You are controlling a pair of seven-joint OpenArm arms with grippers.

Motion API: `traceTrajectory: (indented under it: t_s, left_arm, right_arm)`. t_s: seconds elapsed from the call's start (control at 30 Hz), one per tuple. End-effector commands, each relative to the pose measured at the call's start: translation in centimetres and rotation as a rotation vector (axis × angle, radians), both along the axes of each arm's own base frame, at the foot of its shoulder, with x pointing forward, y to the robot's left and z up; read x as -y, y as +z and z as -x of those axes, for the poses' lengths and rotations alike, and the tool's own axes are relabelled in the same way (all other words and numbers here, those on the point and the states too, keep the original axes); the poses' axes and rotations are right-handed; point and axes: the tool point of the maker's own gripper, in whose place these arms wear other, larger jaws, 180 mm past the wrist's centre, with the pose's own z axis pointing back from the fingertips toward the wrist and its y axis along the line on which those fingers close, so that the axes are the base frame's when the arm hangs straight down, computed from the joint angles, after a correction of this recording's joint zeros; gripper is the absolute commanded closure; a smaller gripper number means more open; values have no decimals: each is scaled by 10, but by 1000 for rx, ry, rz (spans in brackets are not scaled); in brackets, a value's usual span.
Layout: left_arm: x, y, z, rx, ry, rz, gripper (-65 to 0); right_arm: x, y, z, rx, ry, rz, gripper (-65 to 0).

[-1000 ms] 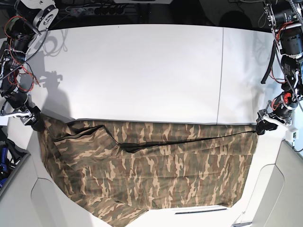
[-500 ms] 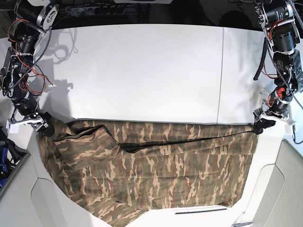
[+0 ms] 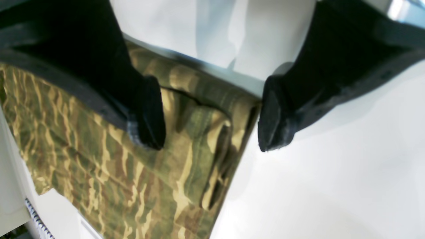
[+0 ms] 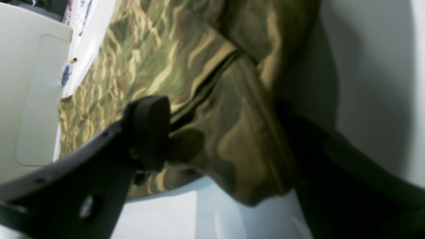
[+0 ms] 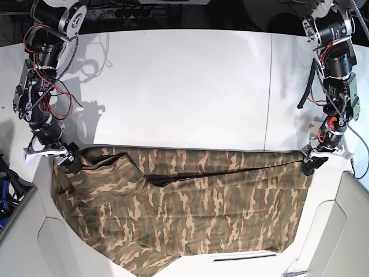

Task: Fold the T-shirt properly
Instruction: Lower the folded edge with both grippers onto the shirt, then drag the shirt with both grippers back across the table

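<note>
hidden: lower hem of the T-shirt (image 5: 190,213) is cut off below the worktop (image 5: 173,86) edge | cloth: soft camouflage, creased, folded seam | left hand (image 3: 212,122): spread wide, corner lies between its fingers, ungripped | right hand (image 4: 229,146): spread wide, bunched corner seen between its fingers, grip cannot be told

Both arms sit further in toward the table's middle than a second ago. Left gripper (image 5: 309,164) jaws now spread, around the T-shirt (image 5: 190,202) corner. Right gripper (image 5: 72,163) shifts inward along the shirt's edge.
</note>
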Motion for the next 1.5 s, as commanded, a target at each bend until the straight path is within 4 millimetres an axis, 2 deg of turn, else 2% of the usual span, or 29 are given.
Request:
traceTrajectory:
  t_s: [0.0,0.23,0.3,0.37,0.43,0.5,0.6,0.77,0.83,0.93,1.1,1.27,1.47]
  left_arm:
    - [-3,9,-6,8,-15,-17,-466]
    - [15,1,-8,-12,-57,-21,-463]
    - [18,0,-9,-14,-68,-29,-430]
    - [20,-1,-9,-20,-78,-35,-317]
    - [21,-1,-9,-19,-79,-35,-185]
    - [20,0,-10,-16,-79,-36,-98]
    - [21,6,-13,1,-98,-40,-2]
    - [37,27,-15,96,-253,-39,0]
    - [29,33,-15,104,-240,-20,0]
    - [18,42,-13,109,-229,4,0]
    - [15,43,-7,52,-266,35,0]
    - [13,44,0,24,-284,84,0]
    - [28,36,10,-38,-337,167,0]
  right_arm:
    - [3,9,-7,19,3,14,-420]
    - [5,16,-12,55,-18,22,-417]
    - [6,17,-15,54,-13,40,-413]
    - [7,20,-20,55,-4,66,-330]
    - [8,23,-23,55,2,88,-174]
    - [8,26,-27,63,3,90,-19]
    - [8,31,-31,74,2,89,0]
    - [-3,39,-33,120,77,97,0]
    - [-10,40,-31,123,123,90,0]
    - [-9,39,-27,102,140,70,0]
    - [-1,39,-18,59,186,47,0]
    - [-2,43,-11,39,245,7,0]
    - [-2,43,1,37,261,-34,0]
